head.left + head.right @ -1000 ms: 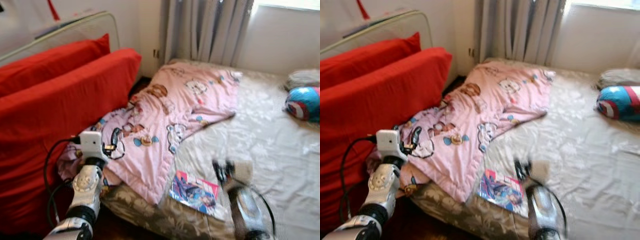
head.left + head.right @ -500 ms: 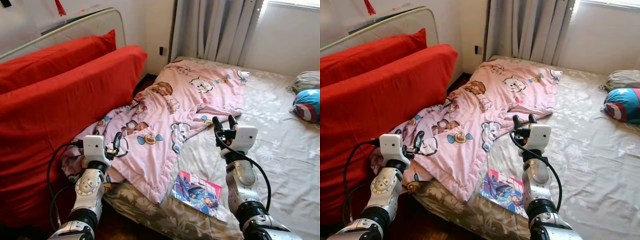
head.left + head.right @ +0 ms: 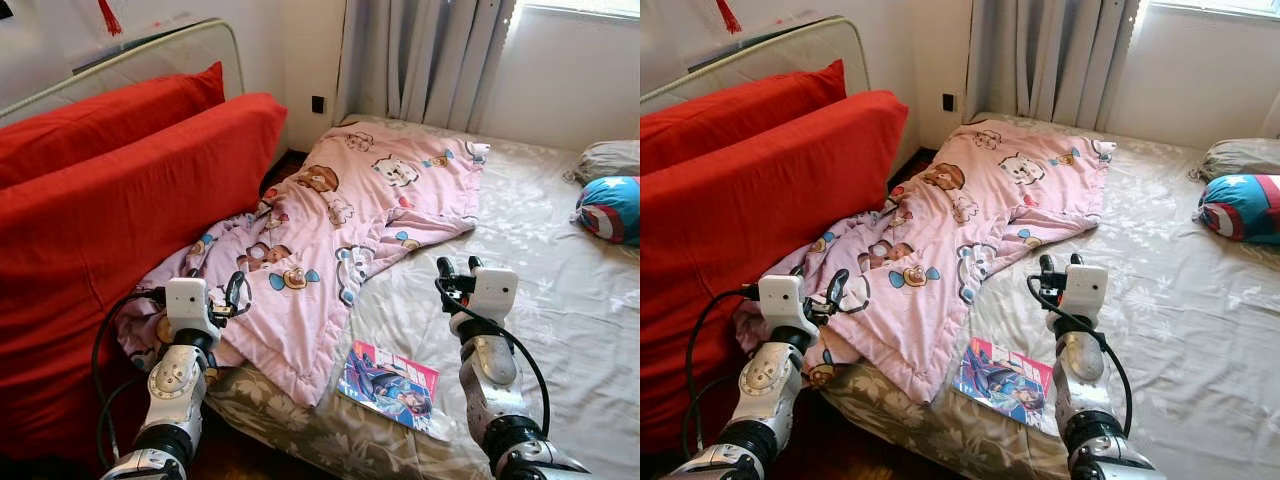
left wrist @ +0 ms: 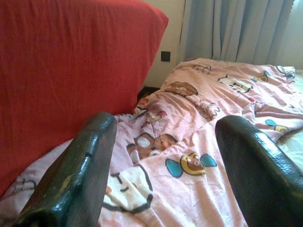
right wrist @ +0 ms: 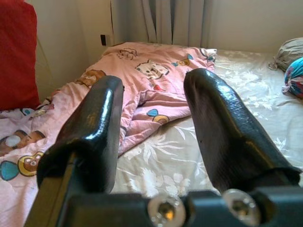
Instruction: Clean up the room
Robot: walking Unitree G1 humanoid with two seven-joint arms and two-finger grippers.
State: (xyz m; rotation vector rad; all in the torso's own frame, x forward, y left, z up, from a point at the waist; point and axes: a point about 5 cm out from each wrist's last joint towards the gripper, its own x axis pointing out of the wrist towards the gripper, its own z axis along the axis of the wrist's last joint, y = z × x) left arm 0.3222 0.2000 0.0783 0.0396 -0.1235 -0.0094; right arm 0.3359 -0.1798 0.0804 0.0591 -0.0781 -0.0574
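Note:
A pink cartoon-print blanket (image 3: 340,215) lies crumpled across the left half of the bed, and its near corner hangs over the bed's edge. A colourful magazine (image 3: 392,383) lies flat on the beige sheet near the front edge. My left gripper (image 3: 237,290) is open, low beside the blanket's rumpled left edge; in the left wrist view its fingers (image 4: 80,165) frame the blanket (image 4: 189,156). My right gripper (image 3: 458,266) is open above the bare sheet, just right of the blanket and beyond the magazine. It holds nothing.
Two big red cushions (image 3: 110,210) lean against a metal bed frame on the left. A round blue-and-red pillow (image 3: 610,207) and a grey pillow (image 3: 608,157) lie at the far right. Grey curtains (image 3: 425,55) hang behind the bed. The beige sheet (image 3: 560,290) spreads to the right.
My right arm rose from low over the bed's front edge, then settled slightly lower and nearer. The left arm has barely moved. The camera shifted a little.

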